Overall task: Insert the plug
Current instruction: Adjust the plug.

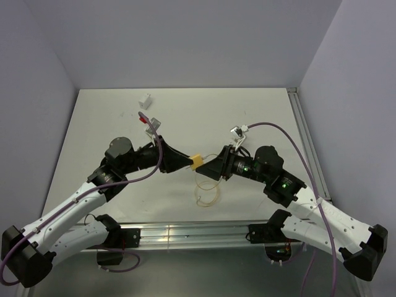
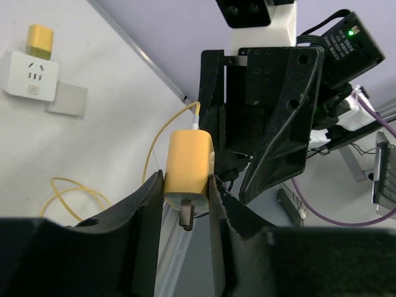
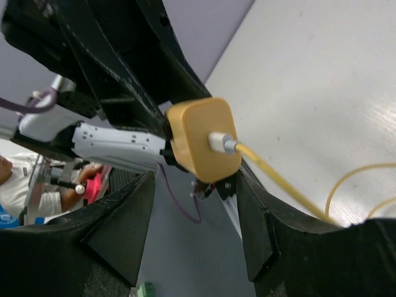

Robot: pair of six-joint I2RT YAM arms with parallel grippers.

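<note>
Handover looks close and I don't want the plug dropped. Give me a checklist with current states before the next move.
1. Left pincer grips plug: ok, clamped on both sides.
2. Prong clear of the grip: ok, it sticks out below.
3. Right pincer closed on plug: not ok, jaws flank it with gaps.
4. Cable unsnagged: cannot tell; it hangs in loose loops.
5. Socket face uncovered: ok, holes show in the left wrist view.
</note>
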